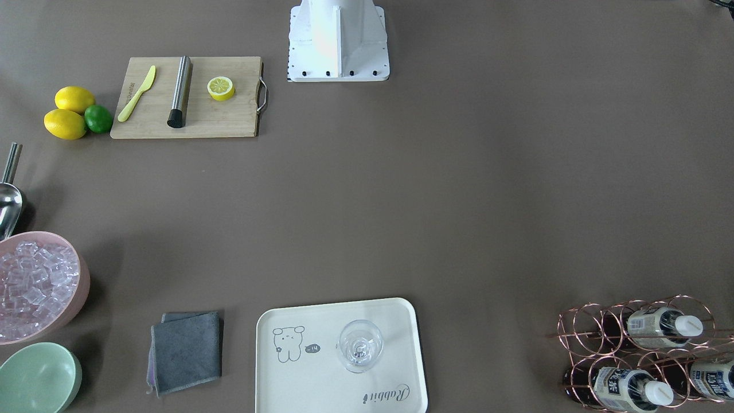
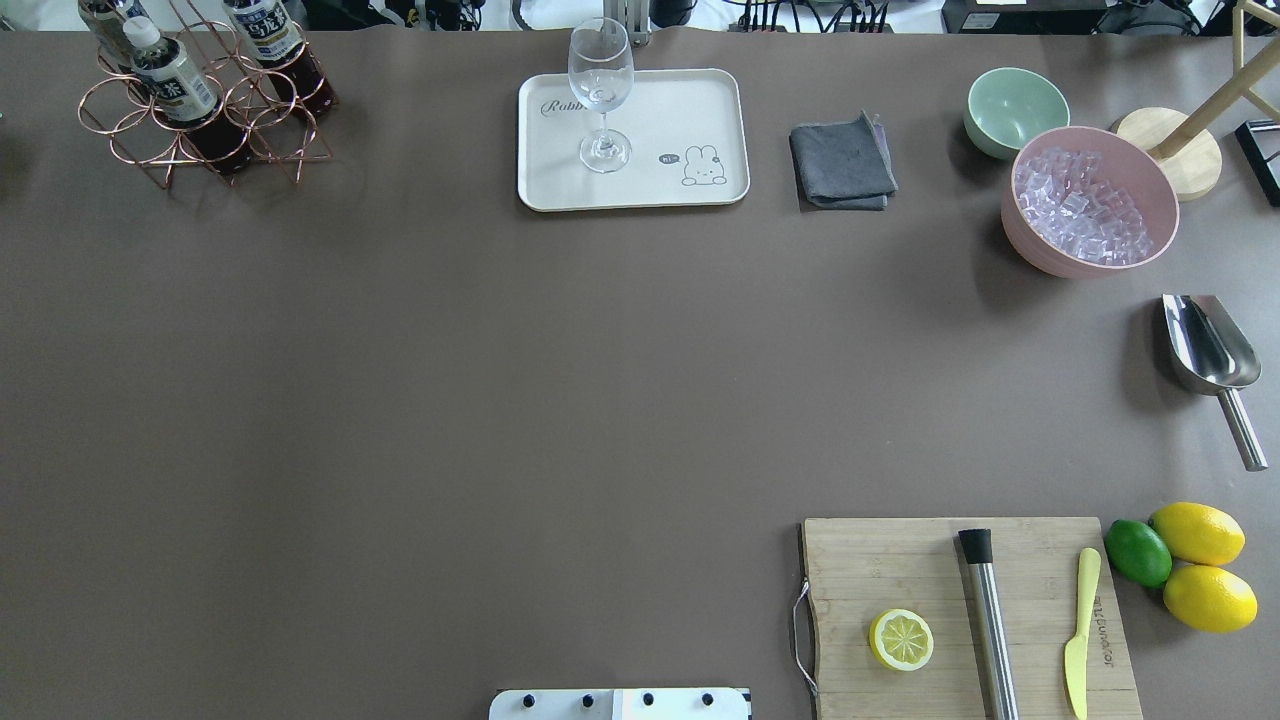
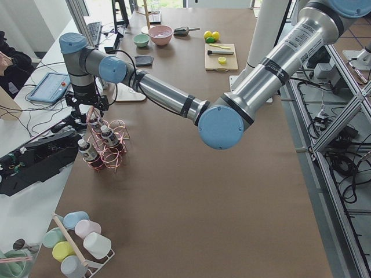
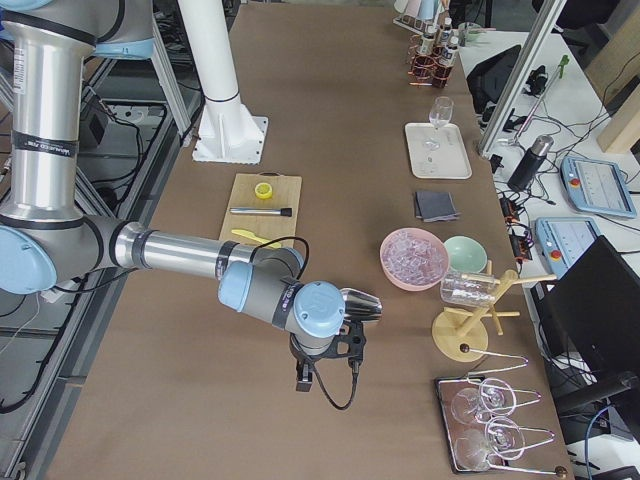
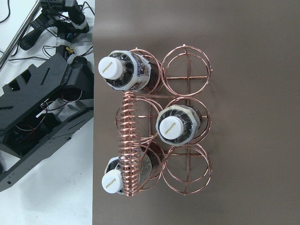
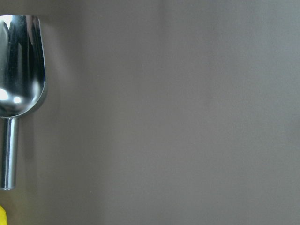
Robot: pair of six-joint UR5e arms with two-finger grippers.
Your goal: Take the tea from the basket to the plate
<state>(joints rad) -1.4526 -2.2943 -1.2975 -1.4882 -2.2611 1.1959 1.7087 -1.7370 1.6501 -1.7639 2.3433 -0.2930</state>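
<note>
While the left gripper (image 3: 88,111) hangs directly above the basket (image 5: 187,75), its jaws show in the left-end side view only. They are fully open and hold nothing. The left wrist camera looks straight down on the basket and shows no part of the jaws.

Tea location: three bottles stand upright in the ring holders beneath the left jaws, each with its white cap on.
- The corner tea bottle (image 5: 123,71) sits in an end ring of the row under the coiled wire handle (image 5: 129,140).
- The middle tea bottle (image 5: 174,125) sits in the centre ring of the other row.
- The end tea bottle (image 5: 112,182) sits in the opposite end ring of the handle row, partly hidden by the coil.

In the side view the left jaws are just above the caps. Contact with a cap cannot be told.

The plate (image 2: 690,110) lies well apart from the left jaws. A wine glass (image 2: 600,65) stands upright on it.

The right gripper (image 4: 330,352) hovers over the surface (image 2: 400,400). A metal scoop (image 6: 18,65) lies flat on the surface near these jaws. They show in the right-end side view only, and are fully open. Basket and tea are well apart from the right jaws, at the other end of the surface.
</note>
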